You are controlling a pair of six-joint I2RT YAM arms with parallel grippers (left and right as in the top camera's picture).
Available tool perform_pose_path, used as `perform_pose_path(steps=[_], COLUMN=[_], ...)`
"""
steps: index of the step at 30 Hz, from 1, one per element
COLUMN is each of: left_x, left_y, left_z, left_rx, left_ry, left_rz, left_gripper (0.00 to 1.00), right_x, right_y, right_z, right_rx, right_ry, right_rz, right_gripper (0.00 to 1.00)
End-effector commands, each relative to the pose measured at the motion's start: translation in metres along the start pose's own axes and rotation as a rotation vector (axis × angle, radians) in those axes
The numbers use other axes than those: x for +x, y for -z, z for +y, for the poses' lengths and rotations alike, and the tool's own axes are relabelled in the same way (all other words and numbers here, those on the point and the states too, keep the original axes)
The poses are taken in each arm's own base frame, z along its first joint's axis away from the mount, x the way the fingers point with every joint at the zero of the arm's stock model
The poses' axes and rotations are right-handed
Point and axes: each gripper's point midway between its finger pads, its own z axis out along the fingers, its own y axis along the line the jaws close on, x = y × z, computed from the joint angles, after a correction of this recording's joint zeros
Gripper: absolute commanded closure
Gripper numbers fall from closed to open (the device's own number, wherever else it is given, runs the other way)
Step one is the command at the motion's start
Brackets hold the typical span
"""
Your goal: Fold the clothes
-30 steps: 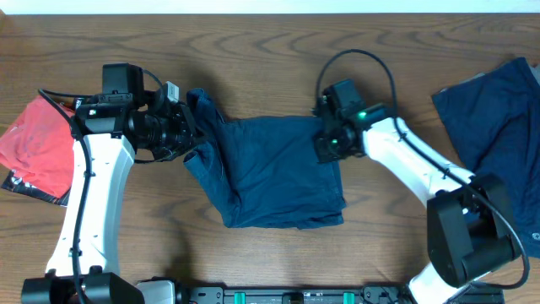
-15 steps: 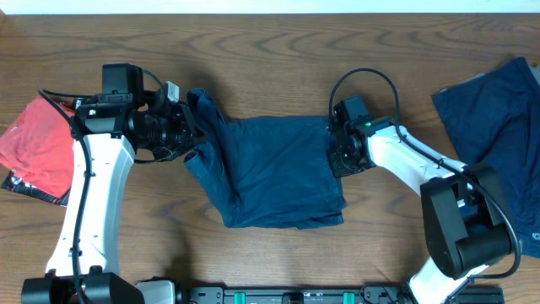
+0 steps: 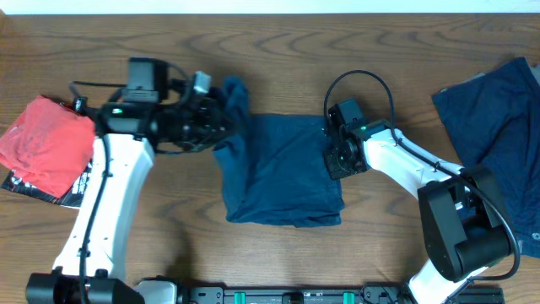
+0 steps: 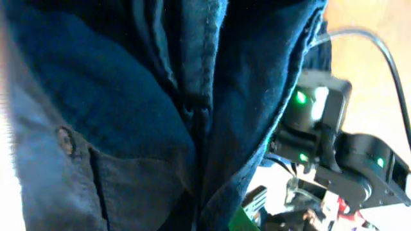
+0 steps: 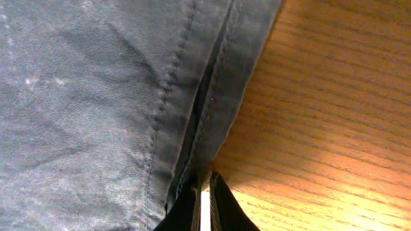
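The left gripper point(image 3: 223, 118) is clamped on a raised bunch of the shorts point(image 3: 283, 173) at their left edge (its fingers are buried in cloth). The right gripper point(image 5: 202, 196) has its fingers nearly together, and the stitched hem meets their tips. The shorts are dark navy and rumpled, in the middle of the wooden table point(image 3: 278, 51). A second navy garment point(image 3: 498, 118) lies at the table's right edge, a red cloth point(image 3: 42, 148) at its left edge.

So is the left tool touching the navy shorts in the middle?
Touching. In the overhead view the navy shorts are lifted at their left edge, bunched into the left tool; its wrist view is mostly cloth.
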Motion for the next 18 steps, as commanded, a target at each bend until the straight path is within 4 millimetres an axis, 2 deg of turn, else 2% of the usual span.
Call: perform_pose_path(steps=[1, 3, 8, 14, 18], left_x=[0.01, 0.016, 0.023, 0.017, 0.016], left_y=[-0.009, -0.019, -0.041, -0.053, -0.068], left_z=[-0.024, -0.025, -0.042, -0.029, -0.034], left_rx=[-0.02, -0.07, -0.118, -0.272, -0.262], left_ry=[-0.002, -0.008, -0.059, 0.016, 0.019], left_rz=[0.003, 0.0, -0.041, -0.159, -0.161], left_gripper=[0.94, 0.94, 0.93, 0.94, 0.94], right_x=[0.021, 0.021, 0.023, 0.033, 0.037], right_y=[-0.013, -0.013, -0.013, -0.013, -0.013], right_z=[0.004, 0.004, 0.008, 0.017, 0.025], right_rx=[-0.006, -0.007, -0.021, -0.018, -0.018], right_ry=[0.0, 0.0, 0.004, 0.034, 0.042], right_rz=[0.067, 0.069, 0.076, 0.111, 0.119], right_gripper=[0.95, 0.96, 0.96, 0.96, 0.96])
